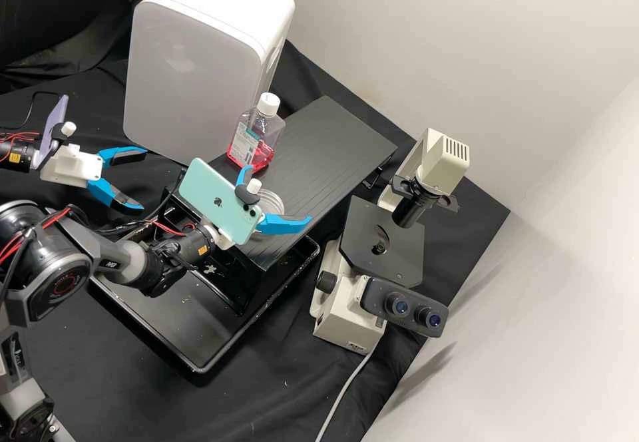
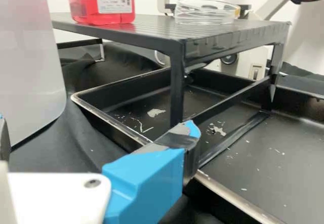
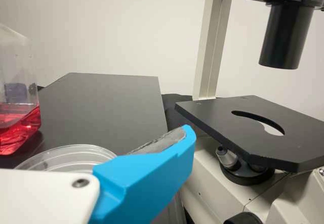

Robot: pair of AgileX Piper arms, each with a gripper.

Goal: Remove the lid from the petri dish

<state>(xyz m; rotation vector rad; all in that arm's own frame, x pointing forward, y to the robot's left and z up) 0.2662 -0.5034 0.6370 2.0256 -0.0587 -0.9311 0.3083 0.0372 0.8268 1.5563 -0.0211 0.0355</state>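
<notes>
1. The clear round plastic petri dish [image 1: 265,198] stands on the ribbed black raised platform [image 1: 333,149], a little left of the middle of the high view, toward the platform's lower left end. Its lid looks to be still on, though the seam between lid and base is too fine to see
2. The right gripper [image 1: 278,196] has its blue fingers spread, one on each side of the dish, and it pinches nothing yet. I cannot tell if a finger already touches the rim. If the fingers close too low, I judge they will take base and lid together, and the whole dish goes up
3. The left gripper [image 1: 142,179], in the upper left part of the high view, is also spread and holds nothing, well apart from the dish. So nothing keeps the base down. A lid that sticks could drag the base up, and the base may then drop back and slide
4. The platform looks ribbed, and below its end lies the shallow black metal tray [image 1: 200,339]. An uneven squeeze could push the dish sideways and over that end
5. The clear plastic bottle with red liquid and a white cap [image 1: 253,137] stands near the dish, just above it in the frame. A wide lift or a turn of the wrist could knock it
6. Thin clear plastic is probably slippery, so a weak pinch may let the lid tilt and fall out of the fingers
</notes>
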